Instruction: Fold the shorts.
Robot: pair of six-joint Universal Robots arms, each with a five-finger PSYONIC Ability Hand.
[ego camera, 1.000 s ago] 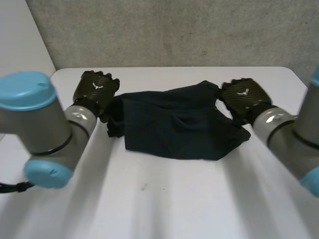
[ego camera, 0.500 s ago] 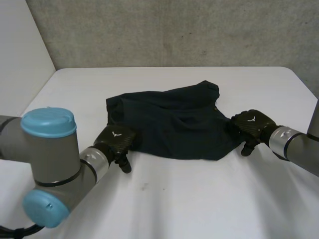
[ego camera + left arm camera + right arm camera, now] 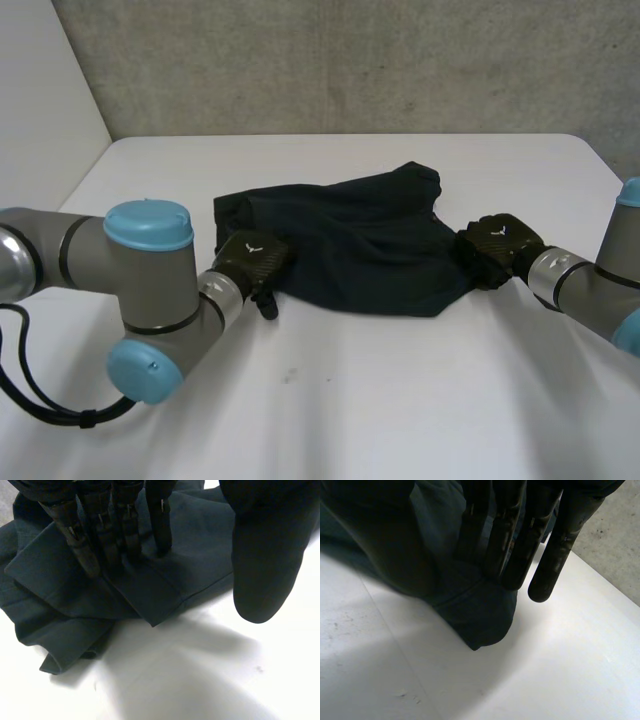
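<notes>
- You have a white surface [image 3: 400,400] in front of a grey concrete wall [image 3: 350,60], with nothing lying on it but one garment.
- The dark navy shorts [image 3: 360,250] lie rumpled around the middle of the surface, a little toward the far side. They are partly doubled over on themselves, with one bunched end reaching toward the wall.
- Your left robot hand [image 3: 255,262] sits at the near left corner of the shorts, its grey arm with the light-blue cap [image 3: 148,224] reaching in from the left.
- In the left wrist view, its fingers [image 3: 161,520] are straight and press down on top of the cloth, just behind a hemmed corner [image 3: 155,615] that lies folded over a lower layer. The thumb [image 3: 265,555] stands well apart from them, so this robot hand is spread and grips nothing.
- Your right robot hand [image 3: 497,243] rests at the right edge of the shorts.
- In the right wrist view, its fingers [image 3: 559,550] are also straight. Most lie on a rounded corner of the shorts [image 3: 480,615], and the outermost one reaches past the cloth over the bare surface. The thumb [image 3: 380,540] lies over the cloth beside them, and this robot hand is likewise uncurled, resting on the shorts rather than clasping them.
</notes>
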